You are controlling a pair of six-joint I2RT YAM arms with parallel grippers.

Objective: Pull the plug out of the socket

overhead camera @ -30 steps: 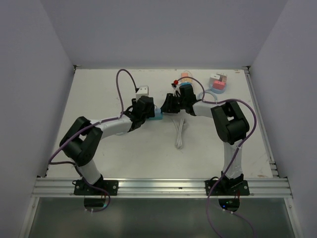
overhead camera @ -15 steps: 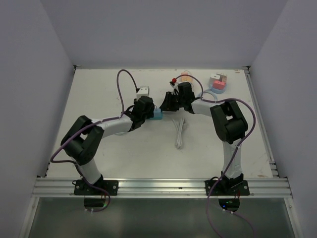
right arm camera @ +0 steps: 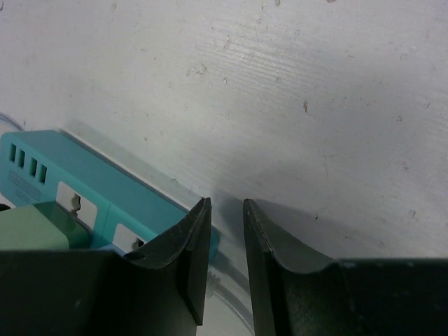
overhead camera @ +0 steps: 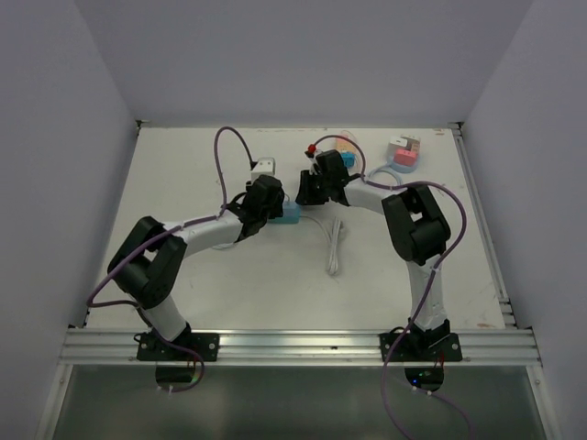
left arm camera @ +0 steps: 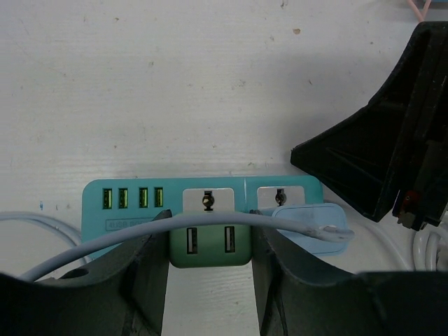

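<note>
Two arms meeting over a white table (overhead camera: 229,275), seen from above and from each wrist.

**Task items.** One teal power strip (left arm camera: 133,213) lies flat just left of mid-table, toward the far side. It carries four lit USB slots at its left end and two mains outlets. One green adapter (left arm camera: 210,253), with two slots of its own, fills the left outlet. One light-blue plug (left arm camera: 308,218) fills the right outlet, and its pale cord (left arm camera: 105,238) runs left across the adapter.

**Grippers.** The left gripper (left arm camera: 210,241) clamps the green adapter, one finger pressed on each side. The right gripper (right arm camera: 225,203) stands at the strip's right end, on its far side and clear of the plug. Its fingers are narrowly parted with only bare table between them.

**Room.** Walls close off the left, far and right edges, and one aluminium rail (overhead camera: 303,346) borders the near edge. Open board lies to the near side of the strip, crossed only by one bundled white cable (overhead camera: 334,246) on the right. Along the far side stand one orange item with a blue block (overhead camera: 264,166) and one pink-and-white block (overhead camera: 404,149).
</note>
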